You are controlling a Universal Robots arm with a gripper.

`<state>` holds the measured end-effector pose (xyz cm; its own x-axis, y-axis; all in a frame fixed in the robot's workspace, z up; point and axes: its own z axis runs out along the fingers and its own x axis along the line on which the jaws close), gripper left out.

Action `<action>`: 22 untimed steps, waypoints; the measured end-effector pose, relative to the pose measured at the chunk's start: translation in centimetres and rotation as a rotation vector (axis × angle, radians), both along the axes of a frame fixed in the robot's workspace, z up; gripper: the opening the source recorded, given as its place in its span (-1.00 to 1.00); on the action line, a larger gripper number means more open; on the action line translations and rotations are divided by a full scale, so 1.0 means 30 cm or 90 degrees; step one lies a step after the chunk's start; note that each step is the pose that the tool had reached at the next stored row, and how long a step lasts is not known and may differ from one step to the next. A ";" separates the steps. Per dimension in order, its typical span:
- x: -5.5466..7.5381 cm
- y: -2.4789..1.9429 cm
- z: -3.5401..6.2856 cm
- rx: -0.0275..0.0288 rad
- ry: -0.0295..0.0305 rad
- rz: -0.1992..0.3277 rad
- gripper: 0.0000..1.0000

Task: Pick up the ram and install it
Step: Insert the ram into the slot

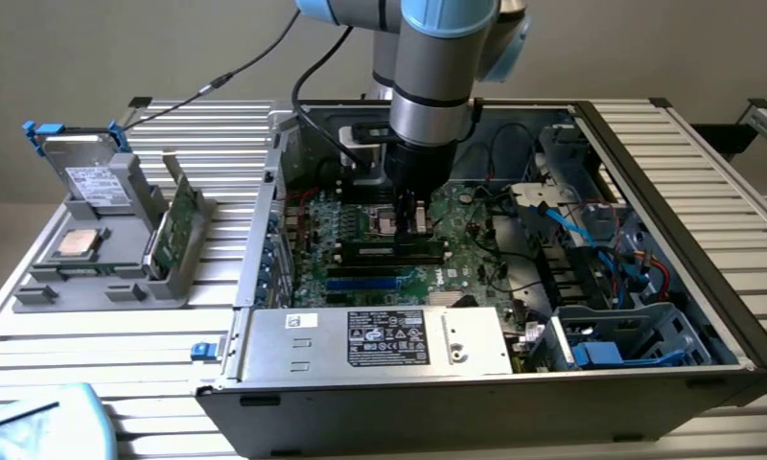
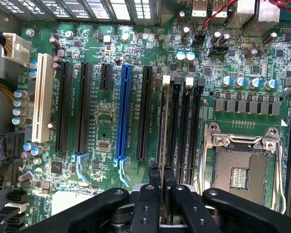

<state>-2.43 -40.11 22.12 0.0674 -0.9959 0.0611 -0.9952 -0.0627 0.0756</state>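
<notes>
My gripper (image 1: 416, 222) reaches down into the open computer case (image 1: 690, 192), low over the motherboard (image 1: 467, 259) beside the CPU socket (image 2: 242, 170). In the wrist view the gripper (image 2: 162, 171) is shut on the ram (image 2: 163, 126), which shows edge-on as a thin dark strip between the two fingertips (image 2: 154, 175). The strip runs in line with the memory slot nearest the black expansion slots, one of several parallel memory slots (image 2: 186, 126). Whether the ram sits in the slot or just above it cannot be told.
A blue expansion slot (image 2: 122, 111) and a white one (image 2: 41, 97) lie beside the memory slots. The power supply (image 1: 377, 340) fills the case's front left, with blue cables (image 1: 589, 230) on the exterior view's right. A grey holder (image 1: 103, 278) outside holds a green card (image 1: 175, 225), a CPU (image 1: 77, 244) and a drive (image 1: 89, 177).
</notes>
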 end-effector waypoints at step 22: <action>0.000 0.001 -0.006 0.0002 -0.0002 0.000 -0.69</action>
